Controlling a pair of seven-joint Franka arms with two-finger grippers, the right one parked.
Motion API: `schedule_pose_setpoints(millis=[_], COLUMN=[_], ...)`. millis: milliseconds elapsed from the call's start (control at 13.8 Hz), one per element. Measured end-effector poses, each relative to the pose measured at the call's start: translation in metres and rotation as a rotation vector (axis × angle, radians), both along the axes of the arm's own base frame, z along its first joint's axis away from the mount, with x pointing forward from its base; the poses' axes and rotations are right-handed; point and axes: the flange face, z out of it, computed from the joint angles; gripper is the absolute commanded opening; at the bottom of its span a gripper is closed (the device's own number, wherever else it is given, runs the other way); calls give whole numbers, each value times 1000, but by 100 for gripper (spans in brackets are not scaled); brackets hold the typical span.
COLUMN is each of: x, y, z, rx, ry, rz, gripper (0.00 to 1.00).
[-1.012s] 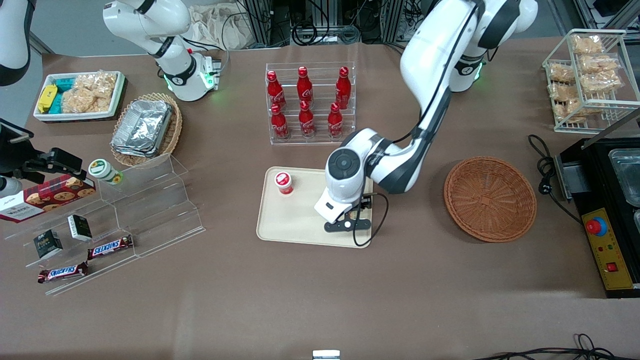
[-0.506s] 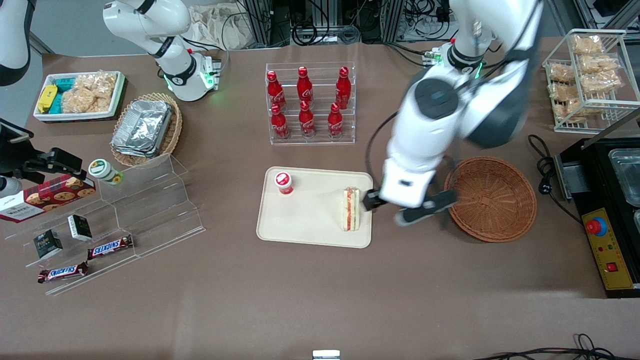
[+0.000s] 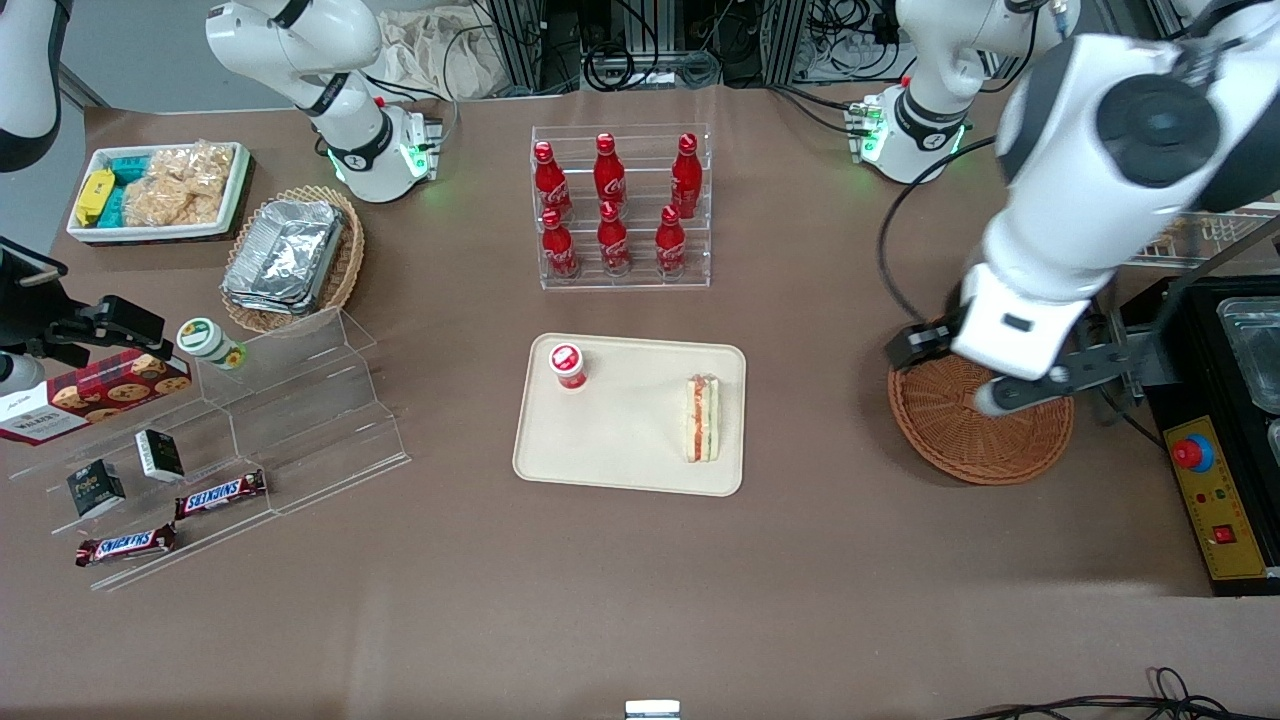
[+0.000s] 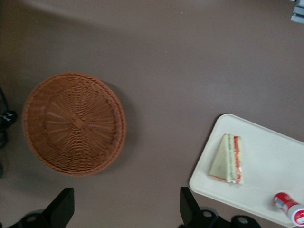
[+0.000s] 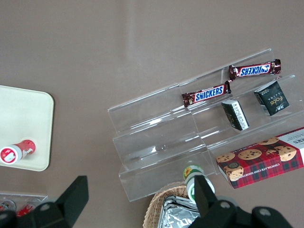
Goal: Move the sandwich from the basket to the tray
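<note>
Gripper [image 4: 124, 209] hangs above the table, fingers wide apart and holding nothing, near the basket [image 3: 985, 440]. On the tray [image 3: 620, 440] the sandwich [image 3: 703, 418] lies on its side, well apart from a small red-capped bottle [image 3: 568, 365].

A glossy white arm [image 3: 1090, 190] with black joint bands and cable is carrying a black gripper [image 4: 126, 211], jaws parted.

A robotics lab staged as a snack shop: well away from the end effector [image 3: 985, 375], toward the parked arm's end of the brown-covered counter [image 3: 600, 580], a clear acrylic rack of red cola bottles [image 3: 615, 205] and stepped acrylic shelves [image 3: 300, 410] with chocolate bars stand before aluminium framing and loose black cables [image 3: 620, 50].
</note>
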Motion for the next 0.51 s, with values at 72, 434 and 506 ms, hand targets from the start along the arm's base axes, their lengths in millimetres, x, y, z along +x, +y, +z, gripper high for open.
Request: schedule_pose_setpoints(millis=[72,434,506], x=[-3,-35,-45], y=[15,107,127], z=[6,38,44], rx=[5,9,9], ry=[15,52,63], rz=[-24,-121,-123], gripper=[100,100,100])
